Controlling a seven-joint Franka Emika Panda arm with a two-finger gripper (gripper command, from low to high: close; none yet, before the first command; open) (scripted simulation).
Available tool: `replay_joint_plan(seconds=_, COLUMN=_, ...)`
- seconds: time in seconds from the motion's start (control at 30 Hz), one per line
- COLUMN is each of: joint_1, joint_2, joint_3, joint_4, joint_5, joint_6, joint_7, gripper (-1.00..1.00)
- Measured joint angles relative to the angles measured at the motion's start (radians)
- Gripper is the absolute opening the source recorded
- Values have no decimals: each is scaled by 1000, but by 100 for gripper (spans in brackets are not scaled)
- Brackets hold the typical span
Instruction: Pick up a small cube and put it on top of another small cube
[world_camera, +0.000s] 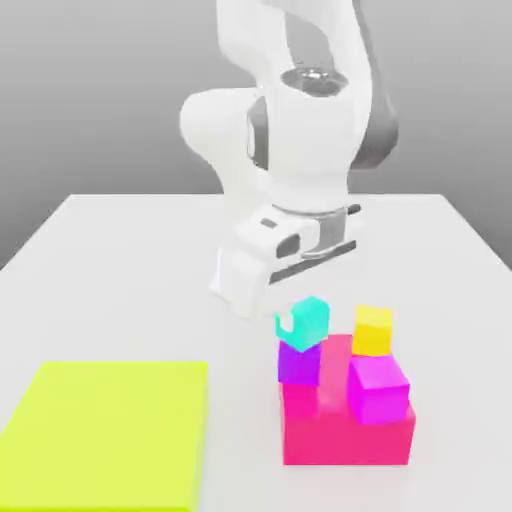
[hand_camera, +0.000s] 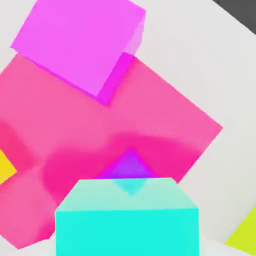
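A: Going from the exterior view's left, what is lying on the white table?

B: First the flat yellow-green pad is lying there, well apart from the rest. Then the big hot-pink block is standing, and it is carrying the small cubes. The violet-purple cube is sitting on its left part, and the cyan cube is resting on top of that one, a bit turned. Further right the yellow cube and the magenta-pink cube are sitting.

A: And the gripper?

B: The hand is hanging just behind and above the cyan cube. The fingers I cannot make out, so whether the jaws are apart or together I cannot tell.

A: So how is the step going?

B: I am judging that the stacking is almost finished; the release is the step in hand. In the hand view the cyan cube is covering most of the violet-purple cube, but the corners are not matching.

A: How to do it well?

B: The hand should be going straight up, without any side push, because the turned cube may be sliding off easily.
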Motion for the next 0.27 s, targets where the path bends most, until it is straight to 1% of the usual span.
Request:
replay_joint_plan(seconds=0.07, joint_1=0, joint_2=0, joint_3=0, joint_4=0, joint_5=0, joint_6=0, joint_7=0, gripper=100)
replay_joint_plan(seconds=0.1, joint_1=-1, joint_2=16, joint_3=0, joint_4=-5, joint_5=-1, joint_6=21, joint_7=1, gripper=100)
replay_joint_plan(seconds=0.13, joint_1=-1, joint_2=6, joint_3=1, joint_4=-2, joint_5=-2, joint_6=9, joint_7=1, gripper=100)
replay_joint_plan(seconds=0.27, joint_1=-2, joint_2=-106, joint_3=3, joint_4=29, joint_5=-2, joint_6=-134, joint_7=2, gripper=100)
